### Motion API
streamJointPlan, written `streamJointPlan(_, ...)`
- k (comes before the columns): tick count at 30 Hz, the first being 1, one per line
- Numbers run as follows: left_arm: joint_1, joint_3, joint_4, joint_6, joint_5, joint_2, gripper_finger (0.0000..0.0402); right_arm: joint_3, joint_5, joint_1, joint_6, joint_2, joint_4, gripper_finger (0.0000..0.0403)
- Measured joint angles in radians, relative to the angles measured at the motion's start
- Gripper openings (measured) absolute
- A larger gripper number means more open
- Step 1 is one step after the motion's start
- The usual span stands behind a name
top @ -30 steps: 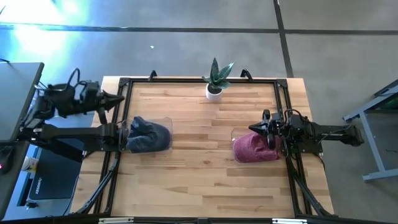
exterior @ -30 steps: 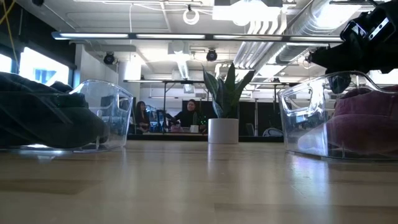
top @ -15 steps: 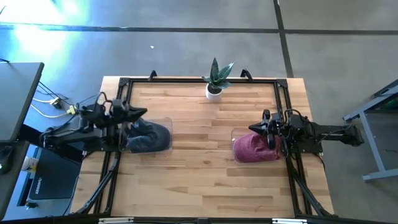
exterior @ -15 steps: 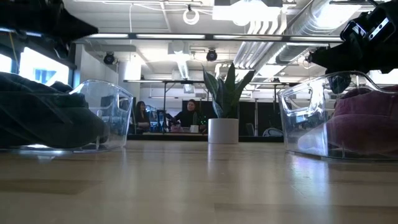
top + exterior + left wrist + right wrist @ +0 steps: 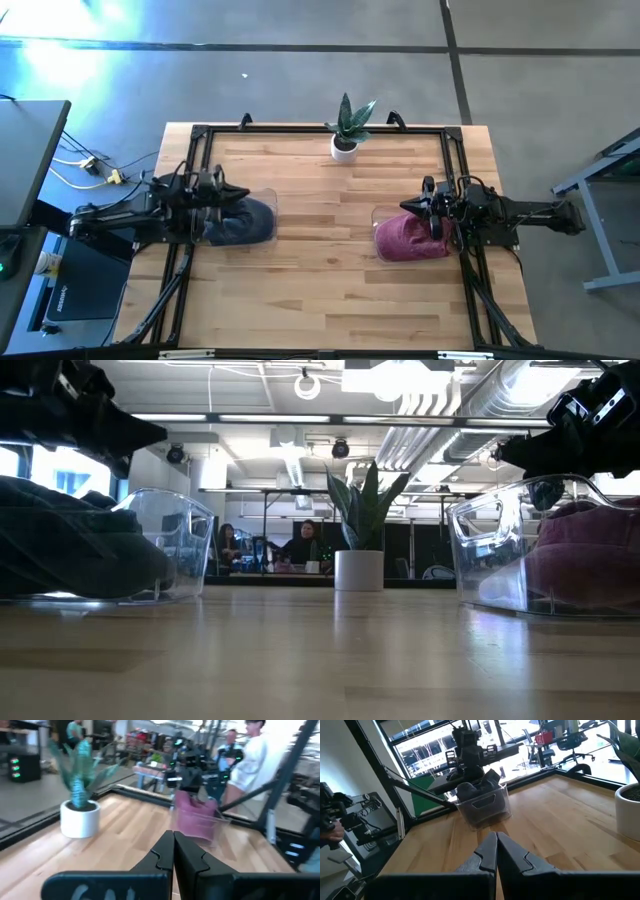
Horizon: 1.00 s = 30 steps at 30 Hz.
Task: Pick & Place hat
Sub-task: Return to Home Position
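Note:
A dark blue hat [image 5: 238, 220] lies in a clear bin [image 5: 268, 196] at the table's left. A maroon hat [image 5: 410, 240] lies in a second clear bin [image 5: 378, 216] at the right. My left gripper [image 5: 245, 193] is shut and points level toward the table's right, just above the blue hat's bin [image 5: 180, 550], touching nothing. My right gripper [image 5: 405, 207] is also shut and points level toward the left, over the maroon hat's bin [image 5: 485, 550]. Each wrist view shows its own shut fingertips [image 5: 173, 834] [image 5: 496, 835] and the opposite bin with its hat [image 5: 192, 815] [image 5: 472, 790].
A small potted plant [image 5: 346, 128] in a white pot stands at the middle of the table's far edge. A black frame [image 5: 300, 130] runs along the table's border. Bare wood [image 5: 320, 280] lies between and in front of the bins. People [image 5: 305, 545] are in the room beyond.
My left gripper has come down over the table's left side, moving toward the right and near edges. It has levelled out and now stands over the blue hat's bin, still shut. The hats, the bins and my right arm have kept still.

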<state>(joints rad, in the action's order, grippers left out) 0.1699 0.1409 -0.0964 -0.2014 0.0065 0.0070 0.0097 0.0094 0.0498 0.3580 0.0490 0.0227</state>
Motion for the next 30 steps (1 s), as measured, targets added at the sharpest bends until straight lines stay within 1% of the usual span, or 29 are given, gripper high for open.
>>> streamJointPlan(7,0.000,-0.109,0.141,-0.023,0.079,-0.001,0.0000,0.000,0.000,0.000,0.000,0.000,0.000,0.0000)
streamJointPlan(9,0.000,-0.124,0.160,-0.041,0.096,0.000,0.0000,0.000,0.000,0.000,0.000,0.000,0.001,0.0000)
streamJointPlan(10,0.000,-0.124,0.138,-0.046,0.098,-0.001,0.0000,0.000,0.000,0.000,0.000,0.000,0.001,0.0000)
streamJointPlan(13,0.000,-0.124,0.123,-0.035,0.094,0.019,0.0000,0.000,0.000,0.000,0.000,0.001,0.001,0.0000)
streamJointPlan(16,0.000,-0.125,0.121,-0.032,0.069,0.043,0.0001,0.000,0.000,0.000,0.000,0.002,0.002,0.0000)
streamJointPlan(28,0.000,-0.127,0.116,-0.033,0.060,0.043,0.0001,0.000,-0.001,0.000,0.000,0.002,0.003,0.0000)
streamJointPlan(29,-0.009,-0.127,0.114,-0.040,0.045,0.042,0.0001,0.000,-0.001,0.000,0.000,0.002,0.003,0.0000)
streamJointPlan(30,-0.042,-0.127,0.106,-0.040,0.007,0.032,0.0001,0.000,0.000,0.000,0.000,0.002,0.003,0.0000)
